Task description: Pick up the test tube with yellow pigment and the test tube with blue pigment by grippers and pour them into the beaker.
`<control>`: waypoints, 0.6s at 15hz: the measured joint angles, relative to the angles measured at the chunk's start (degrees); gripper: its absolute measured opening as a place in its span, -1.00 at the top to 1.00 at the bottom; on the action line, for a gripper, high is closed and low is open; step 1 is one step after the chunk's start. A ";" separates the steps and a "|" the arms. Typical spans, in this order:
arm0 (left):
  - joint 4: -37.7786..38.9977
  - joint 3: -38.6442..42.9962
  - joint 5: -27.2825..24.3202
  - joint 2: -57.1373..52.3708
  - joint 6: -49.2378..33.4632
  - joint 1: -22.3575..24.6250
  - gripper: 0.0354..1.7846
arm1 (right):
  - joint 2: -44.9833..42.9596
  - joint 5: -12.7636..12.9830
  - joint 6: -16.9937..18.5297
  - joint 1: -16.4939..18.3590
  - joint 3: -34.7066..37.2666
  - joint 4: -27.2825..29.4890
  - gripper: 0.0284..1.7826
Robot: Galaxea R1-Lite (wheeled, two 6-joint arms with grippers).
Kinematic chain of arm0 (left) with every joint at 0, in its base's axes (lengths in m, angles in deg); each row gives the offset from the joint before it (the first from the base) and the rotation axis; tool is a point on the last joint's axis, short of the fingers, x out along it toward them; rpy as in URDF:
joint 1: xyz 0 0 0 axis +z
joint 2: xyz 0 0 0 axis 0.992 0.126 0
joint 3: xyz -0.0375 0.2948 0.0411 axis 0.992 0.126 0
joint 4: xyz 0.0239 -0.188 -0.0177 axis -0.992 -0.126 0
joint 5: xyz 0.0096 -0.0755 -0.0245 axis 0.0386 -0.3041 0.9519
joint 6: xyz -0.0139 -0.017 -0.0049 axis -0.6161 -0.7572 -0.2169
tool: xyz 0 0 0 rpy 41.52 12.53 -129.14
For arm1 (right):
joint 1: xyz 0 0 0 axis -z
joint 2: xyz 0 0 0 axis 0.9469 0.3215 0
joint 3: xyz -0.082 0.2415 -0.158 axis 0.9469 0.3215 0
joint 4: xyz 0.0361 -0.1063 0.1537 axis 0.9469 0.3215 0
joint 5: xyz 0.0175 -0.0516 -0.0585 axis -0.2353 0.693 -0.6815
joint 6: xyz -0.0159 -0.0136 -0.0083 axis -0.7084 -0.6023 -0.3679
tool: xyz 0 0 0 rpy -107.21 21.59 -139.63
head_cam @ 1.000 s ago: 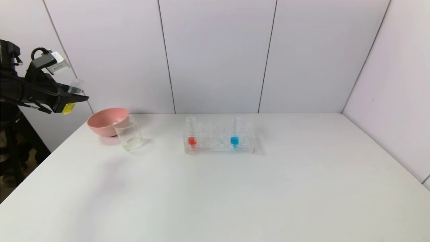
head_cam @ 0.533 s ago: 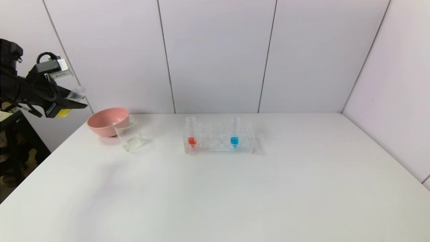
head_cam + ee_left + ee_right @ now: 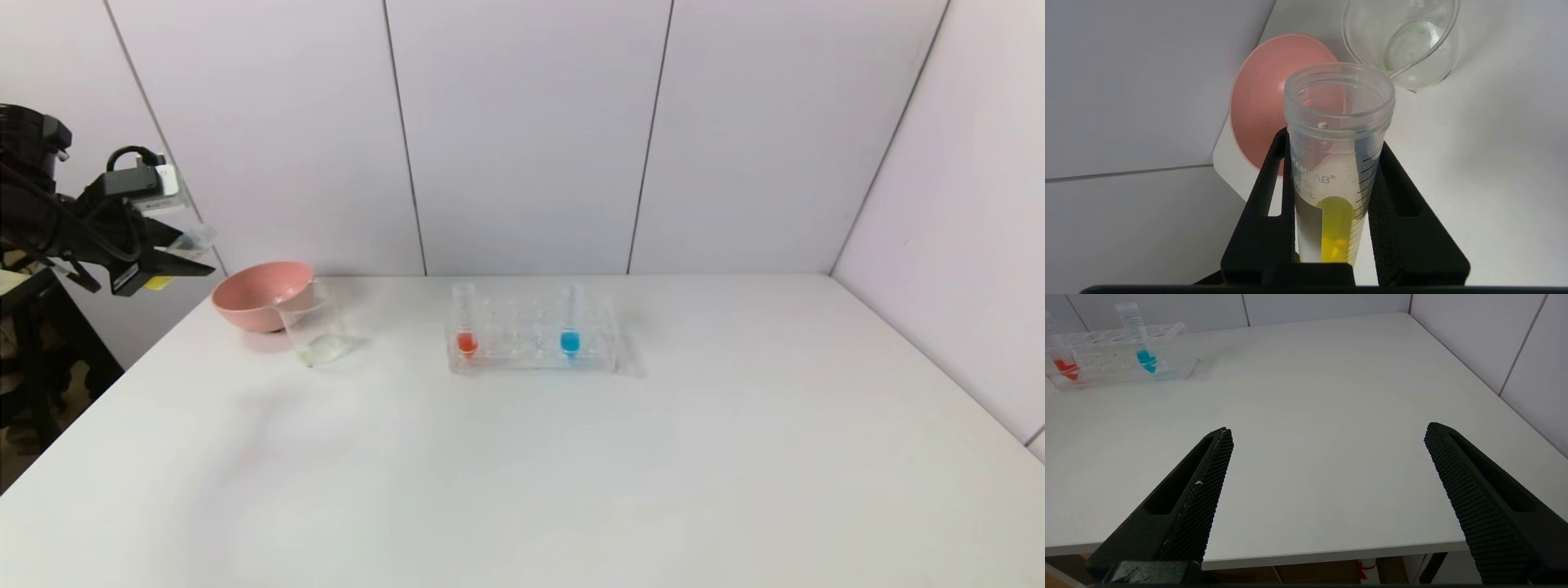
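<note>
My left gripper [image 3: 175,260] is shut on the test tube with yellow pigment [image 3: 1337,171], held tilted in the air off the table's far left, its open mouth pointing toward the pink bowl and beaker. In the head view the tube [image 3: 186,243] slants about halfway to level. The beaker [image 3: 314,332] stands on the table in front of the bowl; it also shows in the left wrist view [image 3: 1404,45]. The test tube with blue pigment [image 3: 570,322] stands in the clear rack [image 3: 531,359]; it also shows in the right wrist view [image 3: 1139,339]. My right gripper [image 3: 1327,453] is open and empty near the table's front edge.
A pink bowl [image 3: 263,296] sits behind the beaker at the table's back left. A tube with red liquid [image 3: 465,322] stands at the rack's left end. White wall panels stand behind and to the right.
My left gripper has tipped the yellow tube from steeply upright toward level and sunk a little. The rack, beaker and bowl have not moved.
</note>
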 joint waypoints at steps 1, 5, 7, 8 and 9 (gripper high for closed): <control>0.07 -0.11 0.46 0.17 0.29 -0.09 0.45 | 0.00 0.00 0.02 -0.02 0.00 0.01 -0.92; 0.61 -0.38 2.72 0.46 0.51 -1.05 0.45 | 0.00 0.00 0.02 0.00 0.00 0.00 -0.92; 0.66 -0.41 4.11 0.55 1.26 -2.12 0.45 | 0.00 0.00 0.00 0.00 0.00 0.00 -0.92; 0.71 -0.44 4.74 0.60 1.87 -2.45 0.45 | 0.00 0.00 0.02 0.00 0.00 0.00 -0.92; 0.90 -0.55 5.86 0.71 2.72 -2.84 0.45 | 0.00 0.01 0.02 0.00 0.00 -0.02 -0.92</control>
